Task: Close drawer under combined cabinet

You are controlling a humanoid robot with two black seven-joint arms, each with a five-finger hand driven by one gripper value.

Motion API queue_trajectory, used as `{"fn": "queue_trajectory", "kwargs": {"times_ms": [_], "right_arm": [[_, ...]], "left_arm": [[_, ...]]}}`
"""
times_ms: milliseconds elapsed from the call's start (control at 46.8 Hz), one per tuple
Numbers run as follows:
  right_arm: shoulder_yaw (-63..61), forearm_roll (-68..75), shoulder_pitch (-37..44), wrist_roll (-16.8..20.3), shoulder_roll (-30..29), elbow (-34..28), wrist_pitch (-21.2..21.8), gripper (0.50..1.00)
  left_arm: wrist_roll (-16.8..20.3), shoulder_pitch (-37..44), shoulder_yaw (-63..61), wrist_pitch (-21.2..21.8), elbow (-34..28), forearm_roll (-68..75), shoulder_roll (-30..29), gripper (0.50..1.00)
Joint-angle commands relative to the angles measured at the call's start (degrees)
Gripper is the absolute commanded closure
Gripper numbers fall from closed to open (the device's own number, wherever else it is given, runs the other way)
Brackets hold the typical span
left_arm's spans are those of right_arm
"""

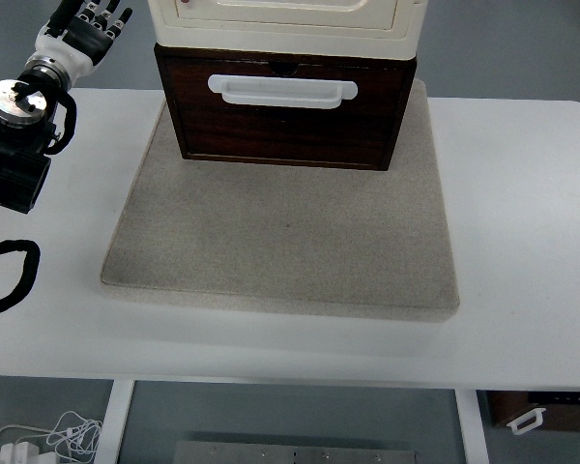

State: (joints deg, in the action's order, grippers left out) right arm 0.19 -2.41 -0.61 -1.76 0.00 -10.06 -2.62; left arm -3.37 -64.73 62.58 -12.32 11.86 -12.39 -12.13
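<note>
A cream cabinet (pixel 288 17) stands at the top centre on a grey mat (pixel 280 242). Beneath it the dark wooden drawer (pixel 285 111) with a white handle (pixel 282 90) has its front face roughly in line with the cabinet front. My left hand (pixel 89 24) hovers at the top left, beside and apart from the cabinet, fingers spread and holding nothing. Its black arm (pixel 14 145) enters from the left edge. No right arm is visible.
The mat lies on a white table (pixel 522 222). A black cable loop (pixel 5 275) rests at the table's left edge. Below the table front lie white cables (pixel 48 440) on the floor and a brown box (pixel 546 411) at the right.
</note>
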Motion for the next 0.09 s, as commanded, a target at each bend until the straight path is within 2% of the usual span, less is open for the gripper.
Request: {"fn": "queue_trajectory", "kwargs": {"times_ms": [0,64], "right_arm": [[-0.1,0.1,0.0,0.1,0.0,0.0,0.1,0.548],[-0.1,0.2,0.0,0.1,0.0,0.0,0.1,0.548]], "left_arm": [[0.0,0.1,0.0,0.0,0.0,0.0,0.1,0.504],[0.0,0.1,0.0,0.0,0.0,0.0,0.2,0.501]]}}
